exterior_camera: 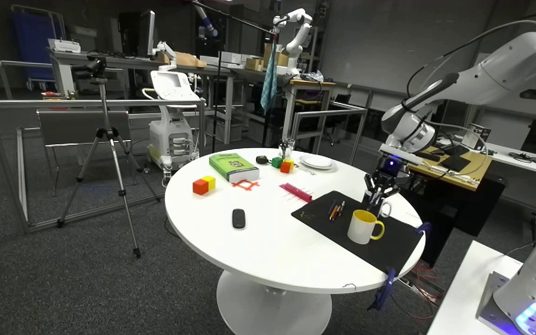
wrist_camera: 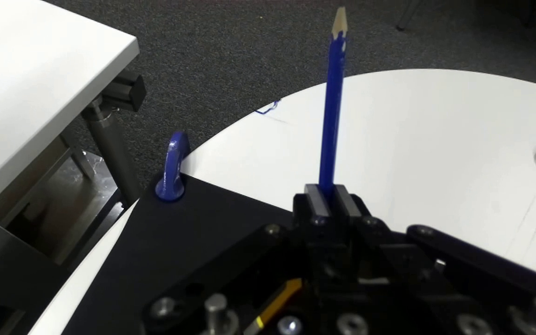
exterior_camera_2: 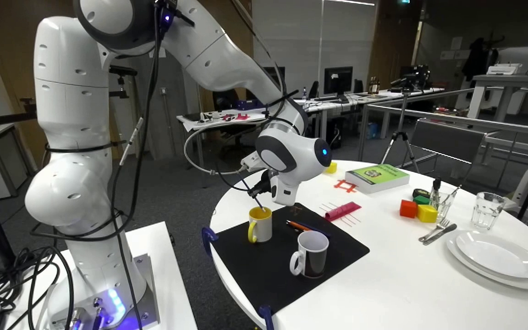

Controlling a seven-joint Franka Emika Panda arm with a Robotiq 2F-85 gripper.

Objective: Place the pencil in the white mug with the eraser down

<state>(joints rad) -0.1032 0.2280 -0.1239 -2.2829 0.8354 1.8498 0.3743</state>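
My gripper [wrist_camera: 329, 197] is shut on a blue pencil [wrist_camera: 331, 116], whose sharpened tip points up and away from the fingers in the wrist view. In the exterior views the gripper [exterior_camera: 376, 194] [exterior_camera_2: 260, 187] is above the black mat. The white mug [exterior_camera: 361, 228], with yellow inside and a yellow handle, stands upright on the mat; it also shows in an exterior view [exterior_camera_2: 261, 228]. There the pencil [exterior_camera_2: 258, 201] slants down with its pale lower end over the mug's opening. I cannot tell whether that end is inside the rim. A bit of the mug shows in the wrist view.
A dark mug with a white handle [exterior_camera_2: 313, 256] stands on the black mat [exterior_camera_2: 264, 279], near several pens [exterior_camera_2: 298, 225]. Blue clamps [exterior_camera: 383, 291] [wrist_camera: 172, 167] grip the table edge. Plates [exterior_camera_2: 497, 256], blocks [exterior_camera_2: 408, 209], a book [exterior_camera: 234, 167] and a black remote-like thing [exterior_camera: 238, 218] lie farther off.
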